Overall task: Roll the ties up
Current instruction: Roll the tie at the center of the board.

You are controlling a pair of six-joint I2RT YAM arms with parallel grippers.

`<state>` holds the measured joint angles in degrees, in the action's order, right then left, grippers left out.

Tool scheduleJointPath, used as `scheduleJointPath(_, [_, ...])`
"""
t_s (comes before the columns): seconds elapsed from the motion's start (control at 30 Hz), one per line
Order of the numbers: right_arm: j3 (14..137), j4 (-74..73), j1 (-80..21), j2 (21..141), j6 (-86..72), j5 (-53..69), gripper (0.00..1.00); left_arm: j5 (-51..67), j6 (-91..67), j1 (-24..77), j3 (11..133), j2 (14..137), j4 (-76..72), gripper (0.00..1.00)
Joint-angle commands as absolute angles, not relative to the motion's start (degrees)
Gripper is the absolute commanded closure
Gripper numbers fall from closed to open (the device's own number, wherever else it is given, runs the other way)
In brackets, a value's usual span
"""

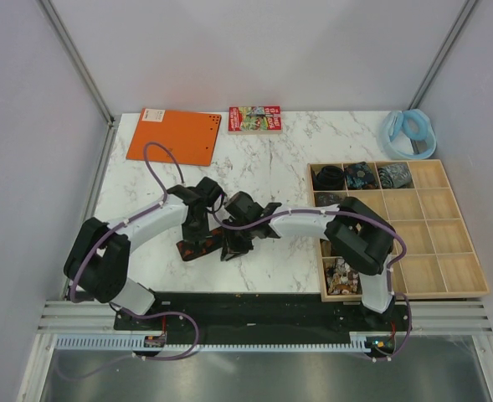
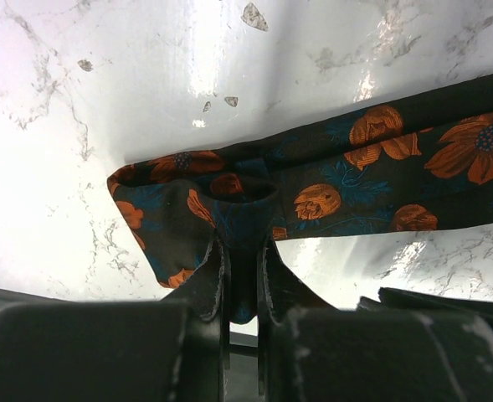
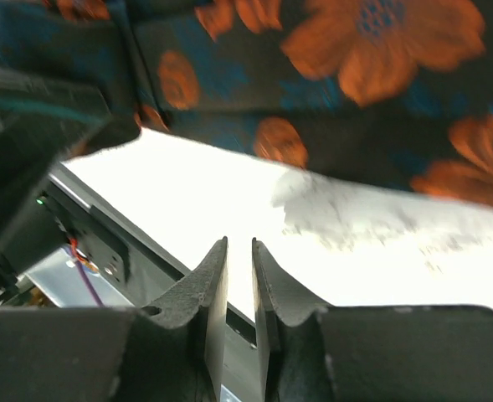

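Near the front edge of the marble table (image 1: 279, 159), a little left of centre: black tie with orange-red flowers (image 1: 192, 249), lying flat and running left to right. Left gripper (image 2: 242, 247) clamped on a folded end of it, cloth bunched between the fingertips. Right gripper (image 3: 239, 251) just beside on the right, fingers drawn nearly together with nothing between, flowered cloth just ahead of the tips. Both wrists crowded over the same spot, heads almost touching in the top view. Open marble behind, up to an orange notebook (image 1: 174, 136) at the far left and a small colourful box (image 1: 254, 118) at the far edge. Hemmed on the right by a wooden compartment tray (image 1: 447, 251), right arm overhanging its left column. Coiled ties (image 1: 361, 174) three abreast in the tray's top row, one more dark coil (image 1: 330, 199) under the leftmost. Pale blue ring (image 1: 410, 134) beyond the tray, far-right corner.
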<state>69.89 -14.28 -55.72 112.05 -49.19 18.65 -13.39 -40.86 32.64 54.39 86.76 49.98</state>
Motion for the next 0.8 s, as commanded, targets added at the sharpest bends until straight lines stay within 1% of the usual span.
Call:
scheduleJointPath(0.0, [68.12, -11.25, -55.99, 106.35, -46.67, 16.79, 0.75, -12.57, -42.28, 32.69, 54.84, 87.89, 47.02, 0.84])
scheduleJointPath(0.03, [67.59, -11.25, -56.07, 105.91, -46.58, 16.70, 0.75, -12.22, -42.19, 32.61, 54.93, 87.72, 46.85, 0.78])
scheduleJointPath(0.07, [67.41, -11.25, -55.99, 105.73, -46.58, 16.61, 0.75, -11.43, -41.75, 32.61, 55.02, 87.45, 46.50, 0.75])
scheduleJointPath(0.1, [67.15, -11.34, -55.99, 105.47, -46.50, 16.52, 0.75, -10.82, -41.31, 32.69, 55.19, 87.36, 46.41, 0.67])
scheduleJointPath(0.17, [67.15, -11.51, -55.72, 104.94, -46.41, 16.52, 0.74, -9.85, -40.61, 32.61, 55.72, 86.84, 46.41, 0.57])
scheduleJointPath(0.23, [67.24, -11.86, -55.46, 104.42, -46.14, 16.52, 0.74, -9.06, -40.52, 32.61, 55.90, 86.05, 46.58, 0.54])
scheduleJointPath(0.4, [68.37, -13.18, -54.58, 102.83, -45.70, 16.00, 0.73, -7.38, -40.25, 32.61, 56.95, 82.28, 46.93, 0.42])
scheduleJointPath(0.6, [71.88, -14.41, -54.14, 103.18, -44.91, 16.17, 0.72, -5.62, -40.25, 32.52, 61.60, 78.58, 50.09, 0.34])
scheduleJointPath(0.63, [72.33, -14.41, -54.14, 103.44, -44.83, 16.52, 0.73, -5.62, -40.08, 32.52, 61.87, 77.10, 50.36, 0.31])
scheduleJointPath(0.67, [72.86, -14.50, -54.23, 103.62, -44.91, 16.96, 0.73, -5.28, -39.82, 32.43, 61.87, 76.04, 50.45, 0.24])
scheduleJointPath(0.77, [74.97, -14.41, -54.14, 104.24, -45.17, 17.40, 0.73, -4.48, -39.38, 31.38, 60.82, 71.64, 50.36, 0.21])
